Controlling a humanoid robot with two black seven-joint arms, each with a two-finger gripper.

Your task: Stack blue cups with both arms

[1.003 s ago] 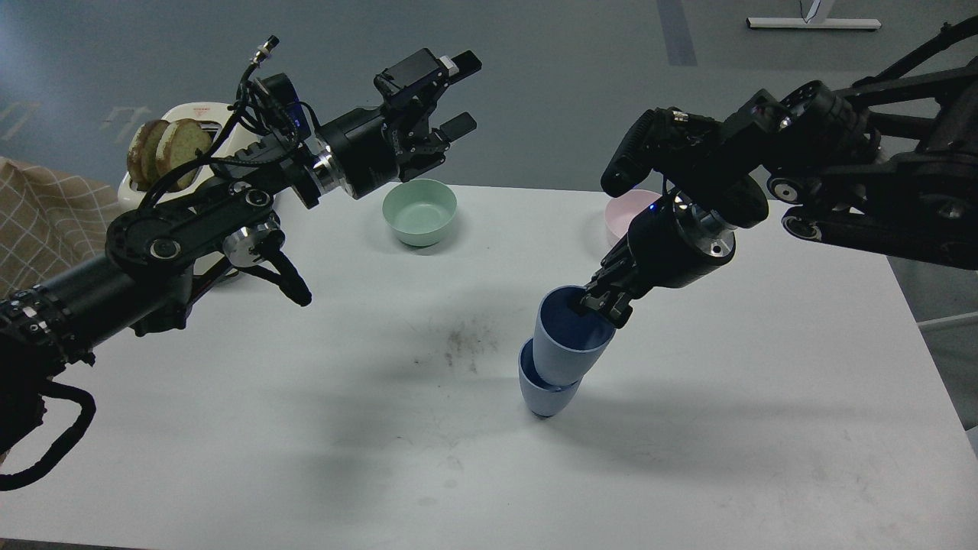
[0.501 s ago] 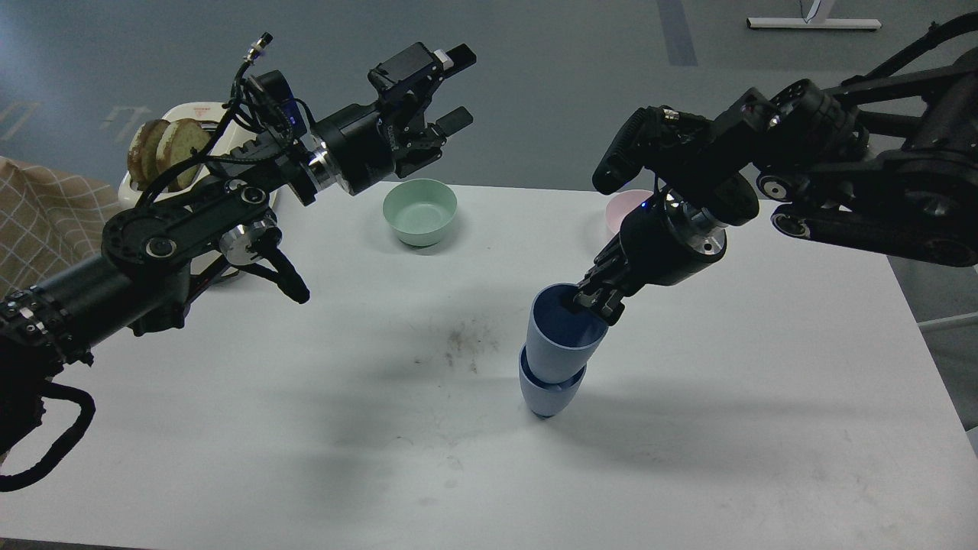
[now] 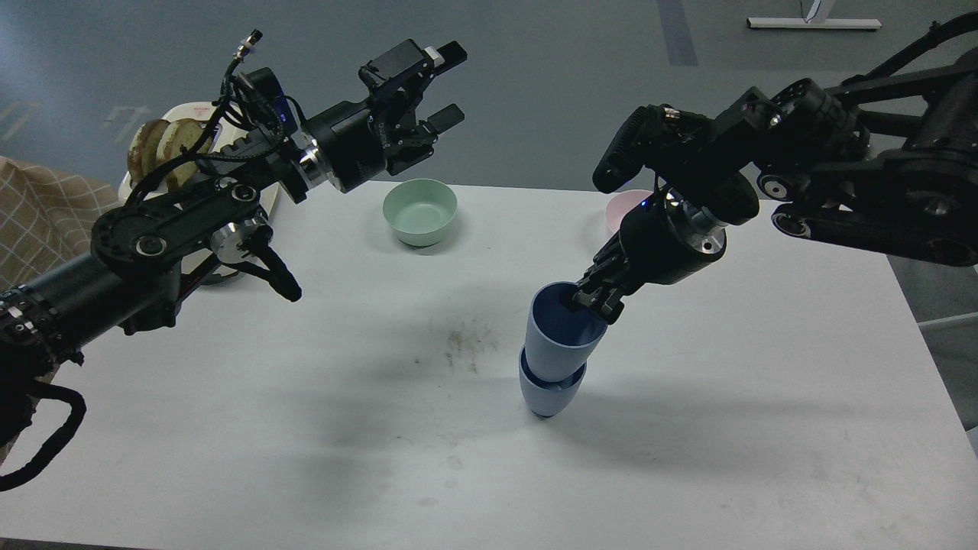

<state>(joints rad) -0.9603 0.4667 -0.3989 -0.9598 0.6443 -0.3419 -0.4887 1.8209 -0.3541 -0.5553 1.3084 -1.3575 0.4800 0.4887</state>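
Two periwinkle-blue cups stand nested at the middle of the white table (image 3: 688, 458). The lower cup (image 3: 548, 393) stands on its base. The upper cup (image 3: 559, 344) sits inside it, tilted slightly right. My right gripper (image 3: 592, 300) is shut on the upper cup's right rim, one finger inside and one outside. My left gripper (image 3: 447, 84) is open and empty, raised high above the table's far left, well away from the cups.
A mint-green bowl (image 3: 419, 211) stands at the table's far edge under my left gripper. A pink bowl (image 3: 628, 208) is partly hidden behind my right arm. A white toaster with bread slices (image 3: 164, 145) stands at the far left. A checked cloth (image 3: 38, 221) lies at the left edge.
My left arm has moved only very slightly up and to the left, gripper still open. My right gripper has pushed the upper cup slightly left.
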